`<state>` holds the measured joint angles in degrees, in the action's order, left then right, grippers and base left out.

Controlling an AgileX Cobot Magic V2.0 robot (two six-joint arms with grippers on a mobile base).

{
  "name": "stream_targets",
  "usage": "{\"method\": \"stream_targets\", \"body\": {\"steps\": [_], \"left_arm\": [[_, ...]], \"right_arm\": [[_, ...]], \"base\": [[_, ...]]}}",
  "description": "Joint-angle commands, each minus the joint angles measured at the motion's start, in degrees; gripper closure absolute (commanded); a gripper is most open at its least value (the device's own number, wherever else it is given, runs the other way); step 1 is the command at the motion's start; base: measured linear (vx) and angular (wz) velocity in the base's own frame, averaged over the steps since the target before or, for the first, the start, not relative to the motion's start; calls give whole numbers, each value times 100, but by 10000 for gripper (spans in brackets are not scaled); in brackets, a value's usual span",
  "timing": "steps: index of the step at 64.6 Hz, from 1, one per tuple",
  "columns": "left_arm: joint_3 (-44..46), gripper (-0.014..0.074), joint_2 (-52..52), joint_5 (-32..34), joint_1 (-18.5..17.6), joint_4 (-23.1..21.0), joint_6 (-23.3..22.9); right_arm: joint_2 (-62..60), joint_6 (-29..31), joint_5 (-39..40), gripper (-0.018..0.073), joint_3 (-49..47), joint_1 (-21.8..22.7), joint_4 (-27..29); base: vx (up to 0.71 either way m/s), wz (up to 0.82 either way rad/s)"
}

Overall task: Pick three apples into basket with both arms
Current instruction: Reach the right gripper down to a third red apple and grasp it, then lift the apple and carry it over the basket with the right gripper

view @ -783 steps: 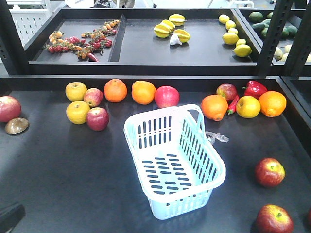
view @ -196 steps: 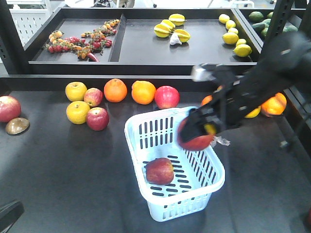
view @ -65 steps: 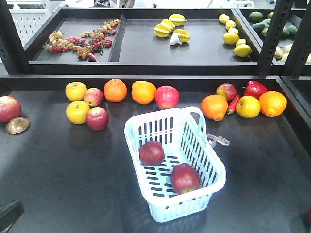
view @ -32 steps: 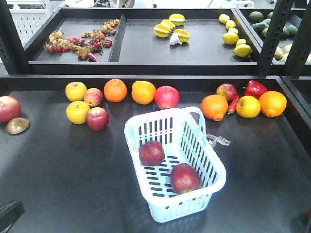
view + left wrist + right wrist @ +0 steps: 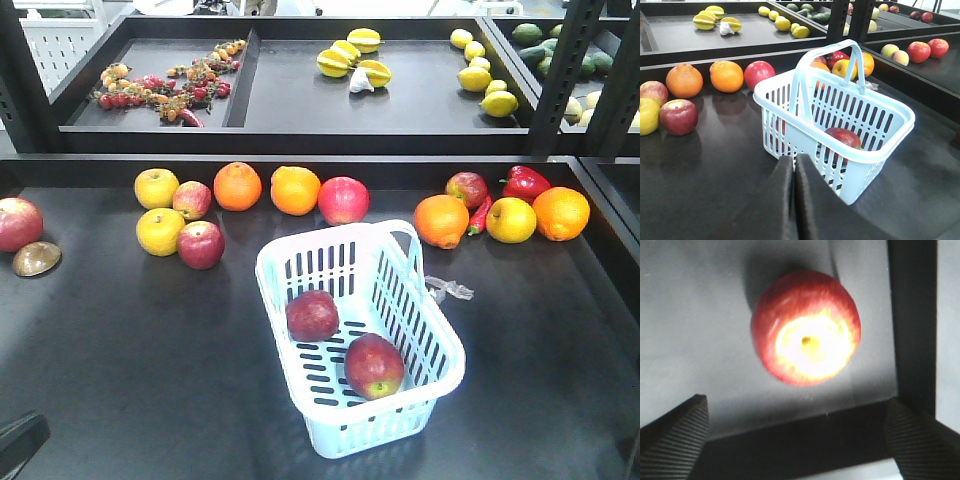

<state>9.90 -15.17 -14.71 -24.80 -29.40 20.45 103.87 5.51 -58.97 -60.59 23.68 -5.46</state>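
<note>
Two apples (image 5: 374, 366) in basket (image 5: 430, 330)

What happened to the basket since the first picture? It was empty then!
Two apples went into the basket, gone from the table's right side. The nearer one just rolled, showing its yellow end. The right gripper hangs open over a third apple. The fruit rows didn't move.

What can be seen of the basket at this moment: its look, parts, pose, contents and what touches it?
The basket is a pale blue-white rectangular tub that looks like plastic, with slotted walls and floor and a rounded rim. It stands upright on the dark table, set at an angle. Its hinged handle stands raised in the left wrist view. Two dark red apples lie inside: one toward the far wall, one nearer the front. No gripper touches it.
</note>
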Motion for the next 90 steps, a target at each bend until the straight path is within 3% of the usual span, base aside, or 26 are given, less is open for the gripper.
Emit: {"method": "stream_targets", "body": {"steps": [1, 68, 78, 90], "left_arm": [[132, 603, -45, 343, -4, -98, -48], [132, 603, -45, 343, -4, -98, -48], [132, 603, -45, 343, -4, -98, -48], [132, 603, -45, 343, -4, -98, -48]], "right_arm": [[-63, -38, 169, -110, -133, 27, -93], [998, -252, 813, -76, -249, 27, -489], [1007, -252, 826, -13, -249, 27, -482], [999, -222, 808, 143, -249, 27, -370]], "base": [[0, 0], [0, 0], [0, 0], [0, 0]]}}
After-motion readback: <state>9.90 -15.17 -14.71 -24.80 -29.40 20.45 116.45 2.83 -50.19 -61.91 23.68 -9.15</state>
